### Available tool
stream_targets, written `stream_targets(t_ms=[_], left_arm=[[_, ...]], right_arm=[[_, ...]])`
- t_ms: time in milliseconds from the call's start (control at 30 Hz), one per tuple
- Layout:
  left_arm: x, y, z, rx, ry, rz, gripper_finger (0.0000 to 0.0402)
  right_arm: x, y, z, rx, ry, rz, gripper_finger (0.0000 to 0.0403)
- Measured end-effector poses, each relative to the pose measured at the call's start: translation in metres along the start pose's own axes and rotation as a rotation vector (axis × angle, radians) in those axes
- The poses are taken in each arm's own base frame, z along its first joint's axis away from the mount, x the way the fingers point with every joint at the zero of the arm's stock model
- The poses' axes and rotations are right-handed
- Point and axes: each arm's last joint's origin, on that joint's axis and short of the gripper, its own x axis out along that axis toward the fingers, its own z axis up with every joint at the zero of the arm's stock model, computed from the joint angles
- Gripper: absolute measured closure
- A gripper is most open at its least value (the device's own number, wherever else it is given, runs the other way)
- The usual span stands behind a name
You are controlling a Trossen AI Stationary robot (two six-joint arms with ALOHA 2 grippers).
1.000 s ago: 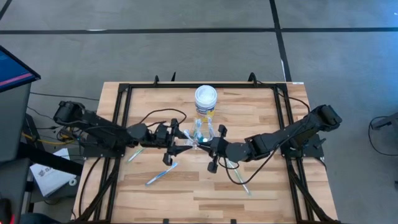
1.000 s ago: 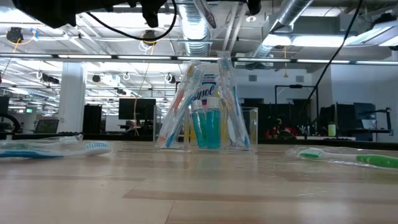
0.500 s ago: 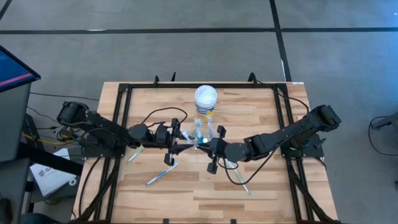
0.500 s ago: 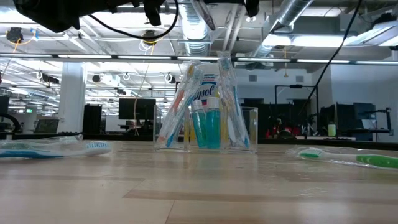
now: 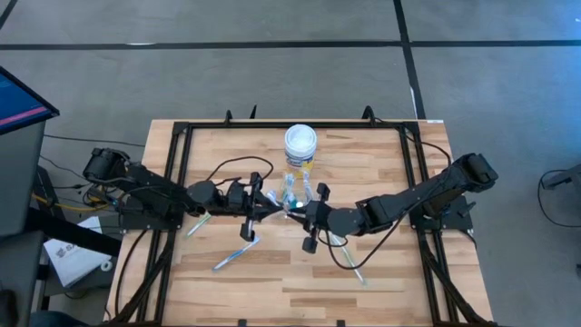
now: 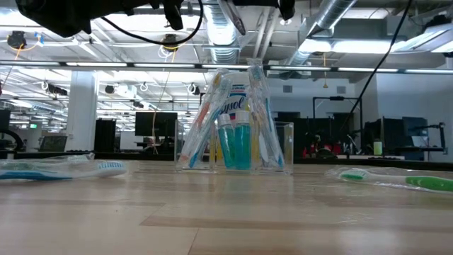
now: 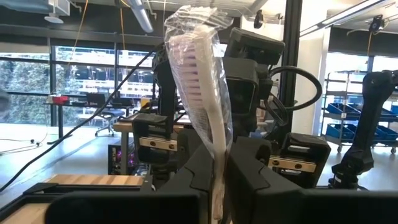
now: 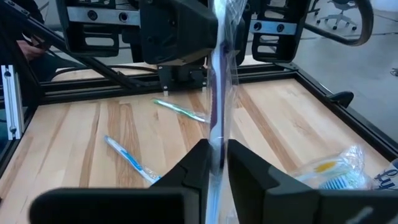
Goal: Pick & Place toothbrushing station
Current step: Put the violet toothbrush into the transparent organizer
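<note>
Both arms are reached in to the middle of the table [image 5: 272,282], grippers met tip to tip just in front of the clear cup [image 6: 234,145].

A wrapped toothbrush [image 7: 200,93] is pinched in the left gripper [image 7: 221,180]: fingers [image 7: 198,171] are clenched on its handle, bristle head up, clear wrap bunched at the top. In the high view the left gripper [image 5: 269,210] is seen just left of centre.

The same wrapped brush [image 8: 217,93] is seen standing between the right gripper's [image 8: 216,163] fingers [image 8: 247,171]; these sit close on both sides of it, but whether it's gripped or just let go can't be told. In the high view the right gripper [image 5: 300,213] is just right of centre, approx. touching the left one.

The cup is near the table's back-middle, w/ several brushes standing in it and teal tubes [image 6: 235,145] inside. Right behind it, toward the back edge, a white-lidded jar [image 5: 300,143] is set.

Loose brushes are lying on the wood: a blue one [image 5: 235,253] toward the front-left, a green one [image 6: 60,168] near the left side, another green one [image 5: 349,257] toward the front-right.
</note>
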Motion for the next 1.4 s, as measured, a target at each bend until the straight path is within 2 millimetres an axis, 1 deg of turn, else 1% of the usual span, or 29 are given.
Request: stream_targets(t_ms=[300, 467, 600, 700, 900, 1133, 1400], left_arm=[[0.000, 0.000, -0.002, 0.002, 0.024, 0.001, 0.0394], [0.000, 0.001, -0.003, 0.007, 0.043, 0.013, 0.0394], [-0.004, 0.002, 0.001, 0.016, 0.084, 0.050, 0.0394], [-0.008, 0.002, 0.010, 0.014, 0.094, 0.039, 0.0394], [-0.018, 0.001, 0.019, 0.026, 0.181, 0.051, 0.0395], [-0.022, 0.004, 0.015, 0.041, 0.266, 0.114, 0.0395], [-0.024, 0.012, 0.010, 0.066, 0.315, 0.209, 0.0395]], right_arm=[[0.000, -0.001, -0.002, -0.016, 0.021, -0.014, 0.0350], [0.000, -0.003, -0.006, -0.040, 0.042, -0.075, 0.0349], [-0.002, -0.002, -0.007, -0.048, 0.048, -0.095, 0.0349], [-0.002, -0.002, -0.008, -0.051, 0.047, -0.112, 0.0349], [-0.003, -0.005, -0.008, -0.065, 0.039, -0.207, 0.0349], [-0.005, -0.003, -0.011, -0.073, 0.056, -0.194, 0.0349], [-0.014, 0.010, -0.015, -0.073, 0.066, -0.150, 0.0349]])
